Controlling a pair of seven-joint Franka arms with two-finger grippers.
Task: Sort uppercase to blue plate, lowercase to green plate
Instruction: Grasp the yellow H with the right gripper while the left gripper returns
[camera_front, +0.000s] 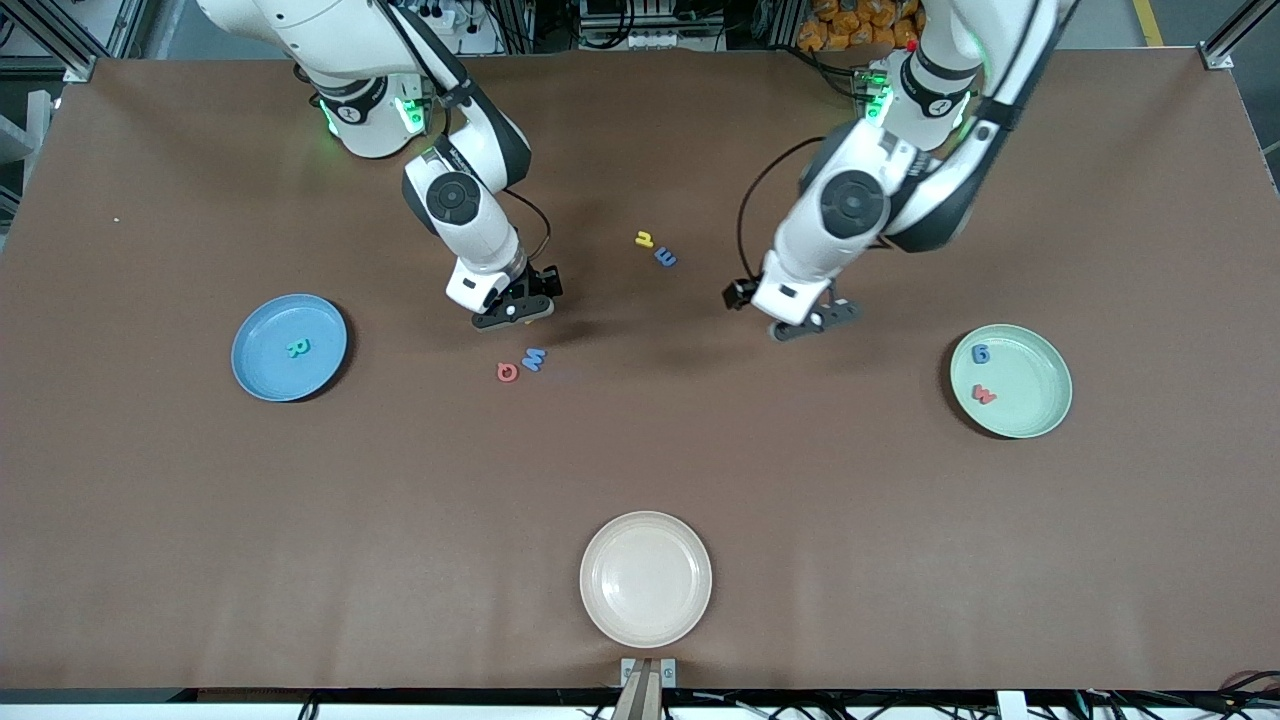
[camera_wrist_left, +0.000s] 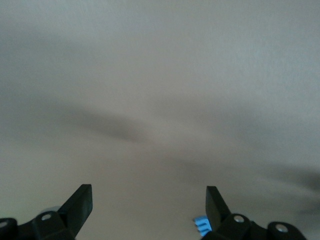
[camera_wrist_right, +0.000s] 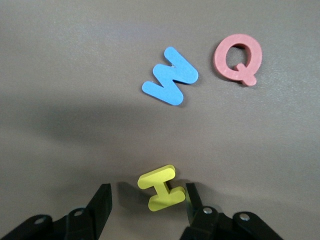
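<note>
Two arms over brown table (camera_front: 200, 560) | left gripper (camera_wrist_left: 149, 207) jaws wide | right gripper (camera_wrist_right: 148, 202) jaws around yellow H (camera_wrist_right: 161, 187)

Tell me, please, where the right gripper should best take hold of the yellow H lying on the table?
Probably across the yellow H, from straight above: it lies flat between the right gripper fingers, one finger touching its edge. Pinching its two outer sides looks best.

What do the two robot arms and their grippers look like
Both arms are glossy white with rounded dark grey joint caps and black sections at the bends. Green lights glow near each base, and thin black cables loop along the forearms. The left gripper and right gripper are black, with two short wedge-shaped fingers fixed by small silver screws.
</note>
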